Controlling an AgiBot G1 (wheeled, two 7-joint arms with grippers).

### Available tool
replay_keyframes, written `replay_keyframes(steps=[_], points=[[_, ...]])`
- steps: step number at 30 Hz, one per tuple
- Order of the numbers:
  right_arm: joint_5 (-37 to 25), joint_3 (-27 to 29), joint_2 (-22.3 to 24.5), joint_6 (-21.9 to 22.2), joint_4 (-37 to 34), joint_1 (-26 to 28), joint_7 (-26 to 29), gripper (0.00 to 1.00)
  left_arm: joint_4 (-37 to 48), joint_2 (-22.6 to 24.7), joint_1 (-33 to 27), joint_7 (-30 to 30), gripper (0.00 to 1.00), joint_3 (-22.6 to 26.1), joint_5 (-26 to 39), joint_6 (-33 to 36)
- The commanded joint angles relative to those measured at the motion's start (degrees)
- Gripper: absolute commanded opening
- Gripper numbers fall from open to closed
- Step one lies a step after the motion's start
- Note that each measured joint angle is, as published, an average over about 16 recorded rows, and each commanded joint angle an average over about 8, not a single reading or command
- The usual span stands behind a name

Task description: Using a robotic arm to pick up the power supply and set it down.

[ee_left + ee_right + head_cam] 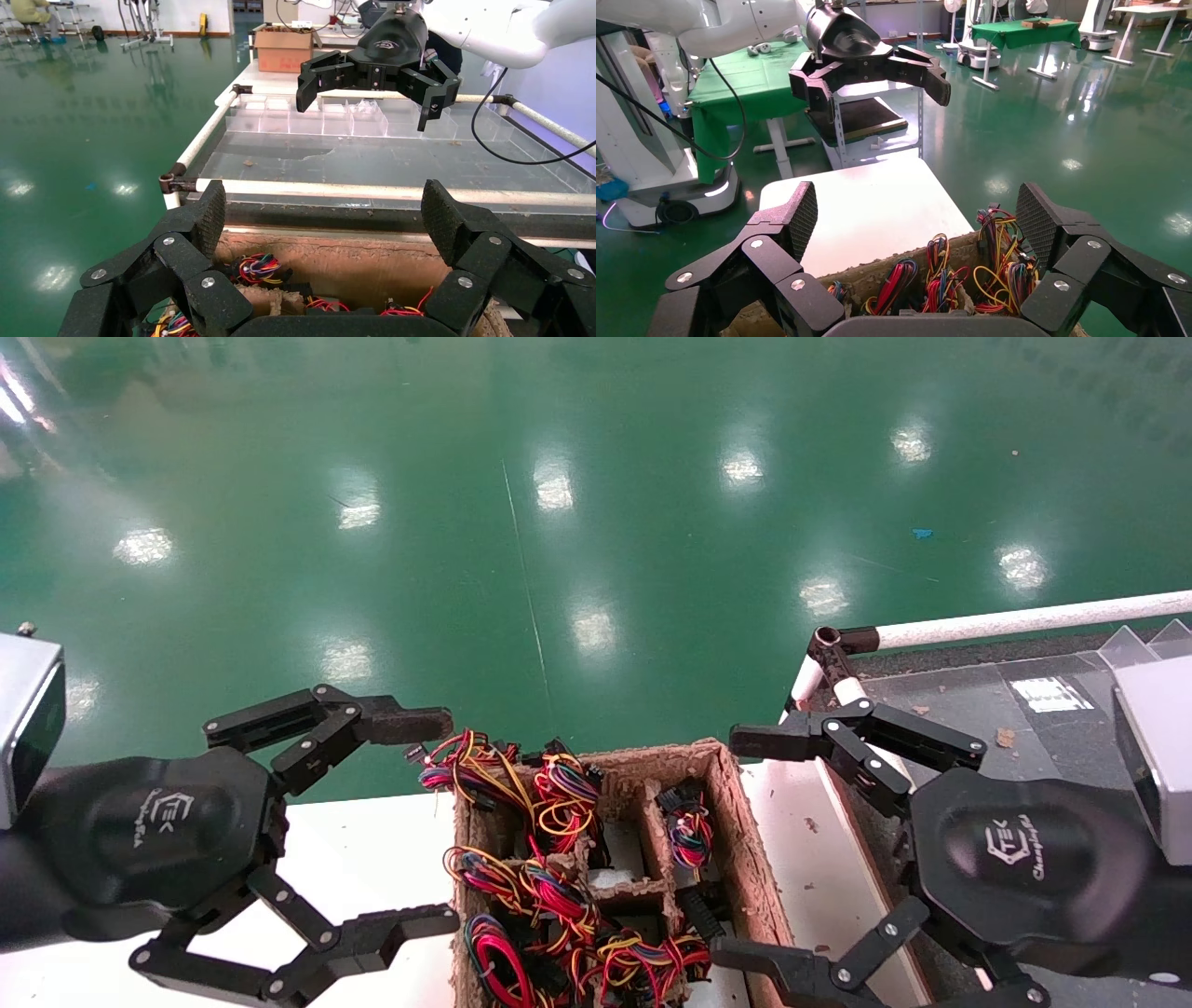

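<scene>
Both grippers hang spread wide, holding nothing: the left gripper [410, 822] at nine o'clock, the right gripper [745, 845] at three. Between them the pulp tray [736, 822] holds wire bundles [559, 798]; power supply bodies are hidden beneath. Green floor [596, 523] lies at twelve.

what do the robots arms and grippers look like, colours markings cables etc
Both the left gripper and right gripper are matte black two-finger linkages with silver rivets, textured finger pads and a white logo on a rounded black housing. Grey camera boxes sit at the wrists. The forearms are glossy white with a black cable.
</scene>
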Motion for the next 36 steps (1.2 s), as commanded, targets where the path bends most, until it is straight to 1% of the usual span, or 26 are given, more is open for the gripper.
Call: replay_keyframes(steps=[1, 36], points=[[0.0, 0.0, 0.0, 0.0, 0.0, 0.0, 0.0, 1.0, 0.0, 0.0, 0.0, 0.0, 0.0, 0.0, 0.0, 0.0], [0.0, 0.0, 0.0, 0.0, 0.0, 0.0, 0.0, 1.0, 0.0, 0.0, 0.0, 0.0, 0.0, 0.0, 0.0, 0.0]])
